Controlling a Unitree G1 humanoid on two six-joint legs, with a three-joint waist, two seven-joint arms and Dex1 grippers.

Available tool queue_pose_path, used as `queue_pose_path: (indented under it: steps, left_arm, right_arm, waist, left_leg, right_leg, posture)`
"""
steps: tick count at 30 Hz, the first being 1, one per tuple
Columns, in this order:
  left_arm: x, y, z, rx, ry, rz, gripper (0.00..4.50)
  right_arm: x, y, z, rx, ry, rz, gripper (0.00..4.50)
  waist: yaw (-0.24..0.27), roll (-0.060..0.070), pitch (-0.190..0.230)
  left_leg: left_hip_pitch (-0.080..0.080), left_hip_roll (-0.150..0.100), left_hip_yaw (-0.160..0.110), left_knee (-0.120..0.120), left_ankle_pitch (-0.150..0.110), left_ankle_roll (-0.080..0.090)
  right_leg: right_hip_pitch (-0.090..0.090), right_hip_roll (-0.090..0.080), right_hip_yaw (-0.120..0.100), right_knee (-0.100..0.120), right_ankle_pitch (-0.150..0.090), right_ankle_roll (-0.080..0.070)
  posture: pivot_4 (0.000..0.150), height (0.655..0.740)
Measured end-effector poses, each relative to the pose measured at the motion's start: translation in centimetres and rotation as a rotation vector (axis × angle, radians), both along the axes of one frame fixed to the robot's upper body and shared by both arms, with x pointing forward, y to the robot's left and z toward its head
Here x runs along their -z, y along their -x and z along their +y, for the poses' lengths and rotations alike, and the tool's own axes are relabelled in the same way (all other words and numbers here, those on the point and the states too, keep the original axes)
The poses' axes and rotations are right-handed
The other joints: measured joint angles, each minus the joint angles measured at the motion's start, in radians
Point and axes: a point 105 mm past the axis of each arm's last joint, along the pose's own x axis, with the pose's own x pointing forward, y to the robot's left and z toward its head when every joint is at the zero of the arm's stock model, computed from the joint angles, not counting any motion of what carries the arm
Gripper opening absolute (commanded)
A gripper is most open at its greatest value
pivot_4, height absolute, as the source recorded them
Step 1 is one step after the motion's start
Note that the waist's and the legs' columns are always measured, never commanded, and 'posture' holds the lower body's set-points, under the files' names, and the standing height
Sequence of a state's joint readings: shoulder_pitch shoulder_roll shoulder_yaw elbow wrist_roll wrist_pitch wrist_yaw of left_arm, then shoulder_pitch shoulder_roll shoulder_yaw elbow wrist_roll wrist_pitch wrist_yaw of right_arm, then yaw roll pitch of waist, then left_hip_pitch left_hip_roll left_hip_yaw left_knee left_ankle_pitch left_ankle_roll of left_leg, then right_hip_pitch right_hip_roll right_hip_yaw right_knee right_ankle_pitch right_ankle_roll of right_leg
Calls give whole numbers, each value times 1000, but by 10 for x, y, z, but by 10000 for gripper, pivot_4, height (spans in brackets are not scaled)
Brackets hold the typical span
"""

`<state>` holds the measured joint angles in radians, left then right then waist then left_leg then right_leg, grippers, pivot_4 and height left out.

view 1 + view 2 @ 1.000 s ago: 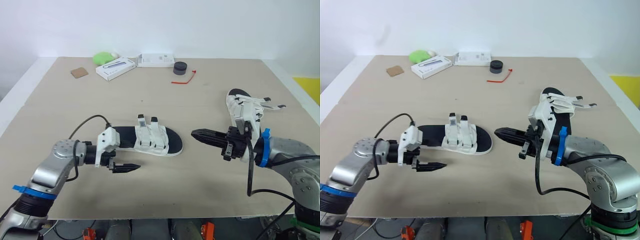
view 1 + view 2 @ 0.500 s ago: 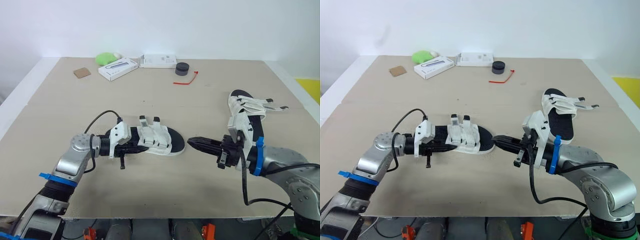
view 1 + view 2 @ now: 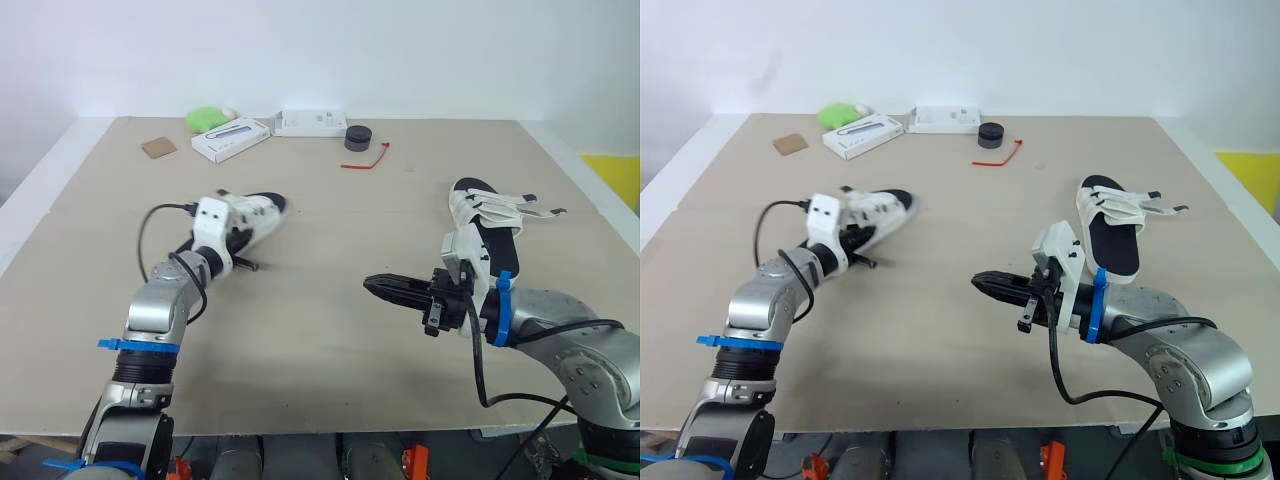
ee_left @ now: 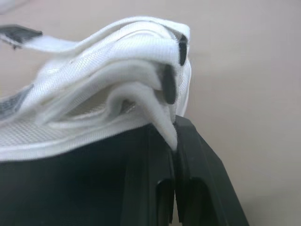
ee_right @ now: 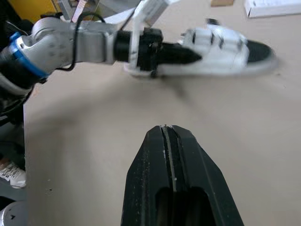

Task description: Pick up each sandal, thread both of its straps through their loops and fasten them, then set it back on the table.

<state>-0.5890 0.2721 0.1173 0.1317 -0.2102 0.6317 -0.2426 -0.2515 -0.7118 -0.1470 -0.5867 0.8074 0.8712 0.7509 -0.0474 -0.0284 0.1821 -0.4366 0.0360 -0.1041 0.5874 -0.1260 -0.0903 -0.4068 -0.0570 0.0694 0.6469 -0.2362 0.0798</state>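
A white sandal with a black sole [image 3: 252, 214] is being slid and turned on the table at the left. My left gripper [image 4: 175, 134] is shut on the sandal's edge, just under its stacked white straps [image 4: 117, 84]. The right wrist view looks across at that sandal [image 5: 221, 47] with the left gripper [image 5: 186, 54] on it. The second white sandal [image 3: 484, 224] lies flat on the table at the right, its straps loose. My right gripper [image 3: 376, 287] hovers over the middle of the table, shut and empty, pointing left toward the held sandal.
Along the table's far edge lie a brown square [image 3: 157, 147], a green object [image 3: 208, 117], two white boxes [image 3: 232, 137] [image 3: 312, 122], a black round cap [image 3: 357, 137] and a red tie [image 3: 365, 157]. Bare tabletop [image 3: 300, 330] stretches between the arms.
My left gripper shut on the middle sandal and slid it back and to the left along the table, turning it. The right gripper stayed shut and shifted slightly left.
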Motion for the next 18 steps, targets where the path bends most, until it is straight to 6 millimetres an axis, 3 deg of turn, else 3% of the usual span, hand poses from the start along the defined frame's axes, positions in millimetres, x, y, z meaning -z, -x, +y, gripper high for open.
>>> queue_pose_path:
  steps: [3,8,11,18]
  left_arm:
    - [-2,-12,15,-162,23,11,230]
    - [-1,-18,13,-213,29,17,230]
    - [0,-19,8,-206,37,9,8953]
    - [-1,-21,-1,-198,45,-3,42498]
  right_arm:
    - [-1,0,1,-12,1,-7,0]
    - [-1,0,0,-10,10,-7,0]
    - [0,0,-2,-3,20,-6,0]
    - [0,-2,-4,6,22,-11,0]
  waist:
    - [3,0,0]
    - [3,0,0]
    - [4,0,-1]
    - [1,0,0]
  left_leg:
    - [0,-1,0,0,0,0]
    - [0,-2,0,0,0,0]
    - [0,-2,0,0,1,-1]
    - [0,-3,0,1,1,-1]
  right_leg:
    - [0,0,0,0,1,2]
    - [0,-1,1,0,1,2]
    - [1,-1,1,0,1,1]
    - [0,-2,2,0,1,2]
  posture:
    - [1500,7400]
    - [1500,7400]
    - [1500,7400]
    - [1500,7400]
